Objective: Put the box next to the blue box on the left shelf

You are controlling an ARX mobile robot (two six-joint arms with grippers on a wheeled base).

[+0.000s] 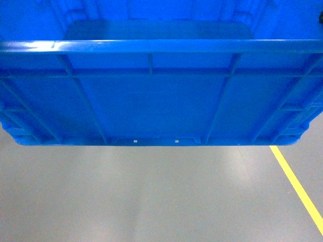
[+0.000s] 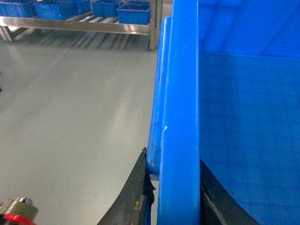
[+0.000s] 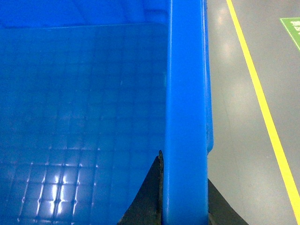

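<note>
Grey floor (image 1: 151, 196), yellow line (image 1: 298, 186) at 4 o'clock. Large bright-blue ribbed plastic crate (image 1: 151, 101) aloft, rims clamped by left tool (image 2: 176, 187) and right tool (image 3: 185, 192).

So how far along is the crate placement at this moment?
Done: the large bright-blue ribbed plastic crate is lifted above the grey floor, both grippers' fingers clamped on its side rims, left and right. In hand: carrying it. Left: reaching the roller shelf with other blue crates and setting it down.
</note>
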